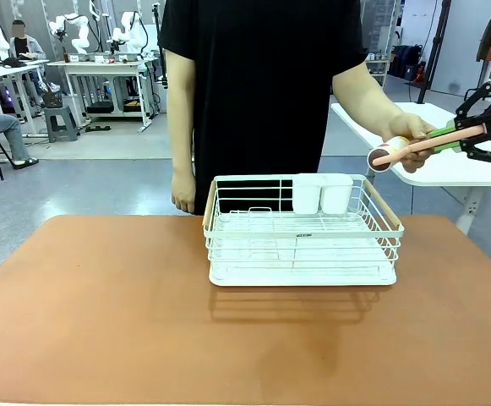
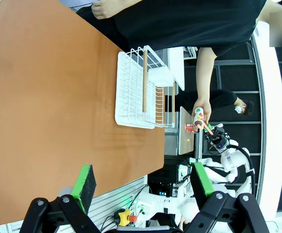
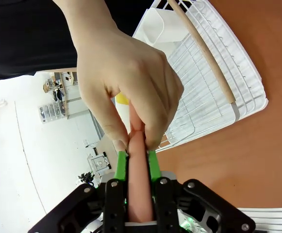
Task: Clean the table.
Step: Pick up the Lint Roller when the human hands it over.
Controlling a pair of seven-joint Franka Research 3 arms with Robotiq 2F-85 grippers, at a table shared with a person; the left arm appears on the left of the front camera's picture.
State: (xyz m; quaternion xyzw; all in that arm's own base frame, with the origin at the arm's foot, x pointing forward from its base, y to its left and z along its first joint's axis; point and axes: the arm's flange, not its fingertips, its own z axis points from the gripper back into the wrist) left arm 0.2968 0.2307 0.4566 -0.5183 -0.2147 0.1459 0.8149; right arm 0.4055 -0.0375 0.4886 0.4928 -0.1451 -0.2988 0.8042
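The right gripper [image 1: 448,135] is clamped on the pink handle of a roller [image 1: 384,156], its green pads pressed flat against both sides of the shaft. In the right wrist view the gripper [image 3: 138,156] has the handle [image 3: 140,194] running straight up between its fingers. Just past the fingertips, a person's hand [image 3: 126,73] pinches the same handle, thumb and fingers touching the pads' ends. So both hold it at once (gripper toward the handle's end, hand nearer the roll). In the front view that hand [image 1: 410,135] sits just beyond the gripper, with the roll sticking out past it.

The table [image 1: 101,296] lies below and off to the side of this gripper, which hangs beyond its edge. A white wire rack [image 1: 304,245] stands on the table below and beside the hand. Two white cups [image 1: 321,194] sit in the rack's far part, on the end nearer the hand. The rack [image 3: 213,82] and the terracotta top [image 3: 257,155] also show beyond the gripper in its own view.

The left gripper [image 2: 143,182] has its jaws wide apart with nothing between the green pads [image 2: 86,180]. The table [image 2: 43,97] spreads out ahead of it. The rack [image 2: 131,92] stands farther along the top, well apart from the fingers. The person's other hand [image 1: 182,190] hangs at the table's far edge, beside the rack.
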